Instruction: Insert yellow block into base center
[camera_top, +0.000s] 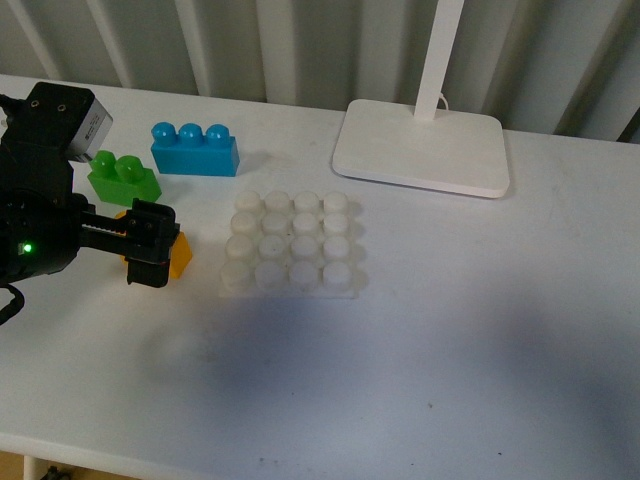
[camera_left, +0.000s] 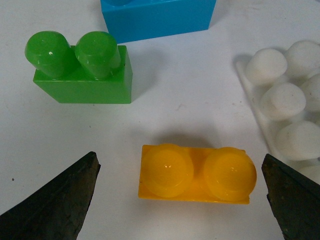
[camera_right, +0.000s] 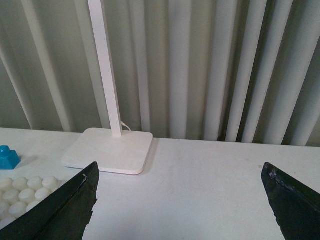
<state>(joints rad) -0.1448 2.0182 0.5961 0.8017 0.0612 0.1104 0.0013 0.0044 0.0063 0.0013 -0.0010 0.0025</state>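
With the left gripper (camera_left: 179, 162) spread astride the block (camera_left: 195, 172), I centre it, lower fully and pinch the short ends evenly, clear of the base (camera_left: 285, 100)

No lettering, brand, number or sign can be read in any view. The yellow block (camera_left: 195, 172), base (camera_top: 291, 245), green brick (camera_left: 82, 75), blue brick (camera_top: 195, 150) and lamp foot (camera_top: 420, 148) on the table (camera_top: 450, 350) show only plain moulded plastic faces.
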